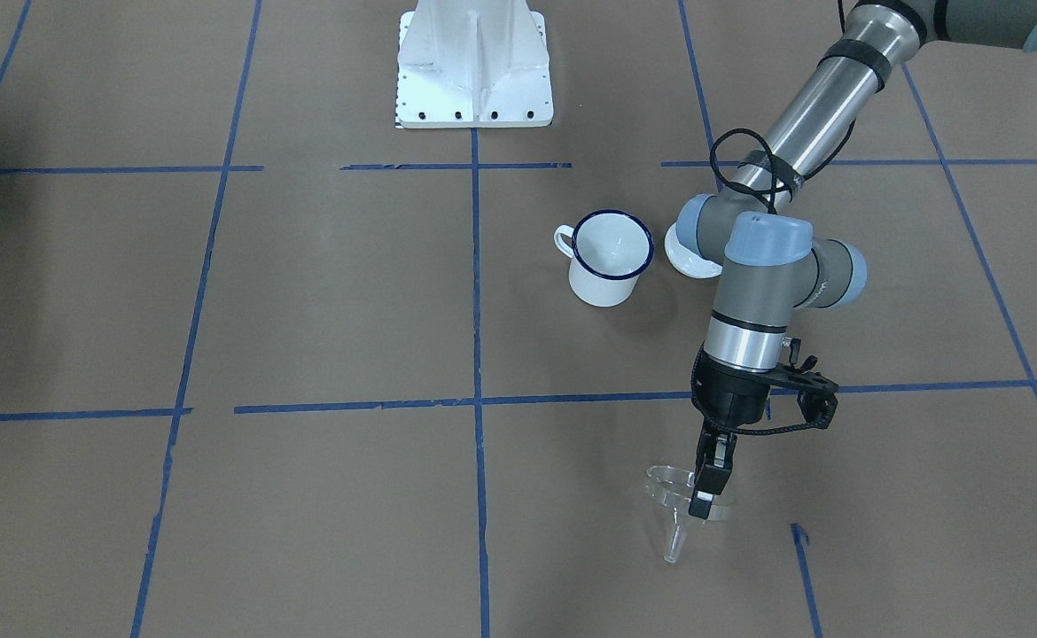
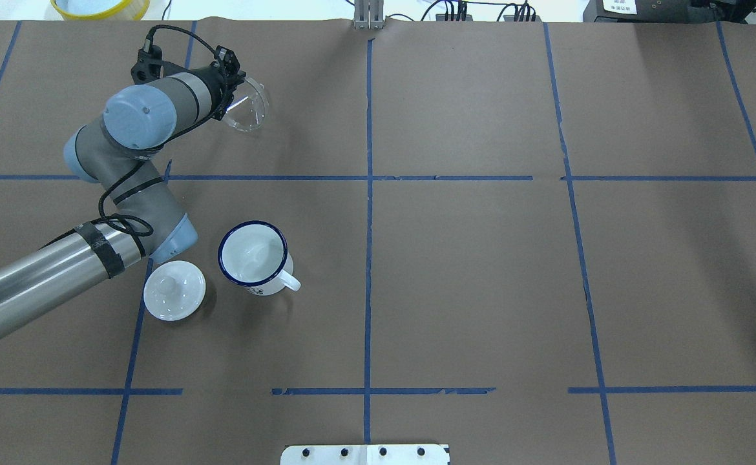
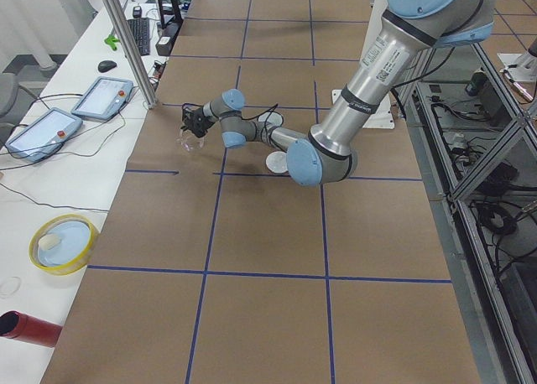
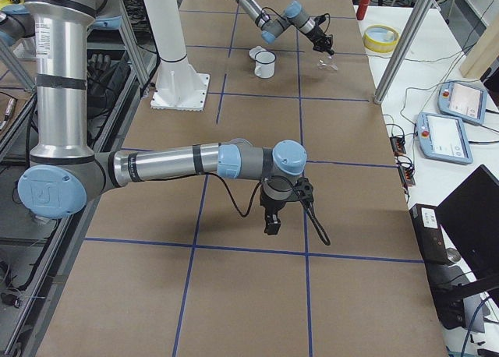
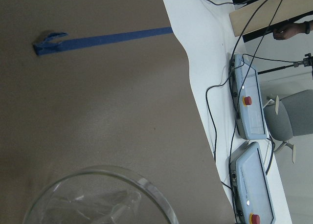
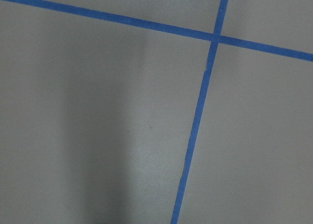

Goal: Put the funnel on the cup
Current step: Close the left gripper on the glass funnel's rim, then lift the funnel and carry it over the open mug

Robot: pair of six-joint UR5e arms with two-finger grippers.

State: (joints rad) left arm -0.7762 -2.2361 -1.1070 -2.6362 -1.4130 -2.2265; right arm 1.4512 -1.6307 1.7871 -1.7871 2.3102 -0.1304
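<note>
1. Clear plastic funnel [image 1: 674,509] is in the left gripper [image 1: 705,501], over the far-left part of the table [image 2: 481,271], close to the far edge.
2. The left gripper's fingers are pinched together on the funnel's wide rim. The grip is on the left side of the mouth, with the wrist angled down toward the table.
3. Funnel mouth faces roughly up with a slight tilt, and the spout points down. Can't tell whether the spout tip touches the brown paper or hangs just above it.
4. The left wrist view shows the funnel rim at the bottom, with brown paper and a stub of blue tape [image 5: 100,38] beyond it.
5. Cup [image 1: 609,257] stands upright on the table, left of the centre tape line. It is nearer the robot than the funnel and well apart from it.
6. The cup handle points right and toward the robot.
7. White lid [image 2: 174,290] with a knob lies flat just left of the cup, with a small gap between them. The left arm's wrist joint is above the lid's far side.
8. Right gripper [image 4: 271,220] hangs over the right end of the table, well apart from the cup and funnel.
9. The right gripper shows only in the side view, so I can't tell how far its fingers are apart. Its wrist camera sees only brown paper and crossing tape lines.
</note>
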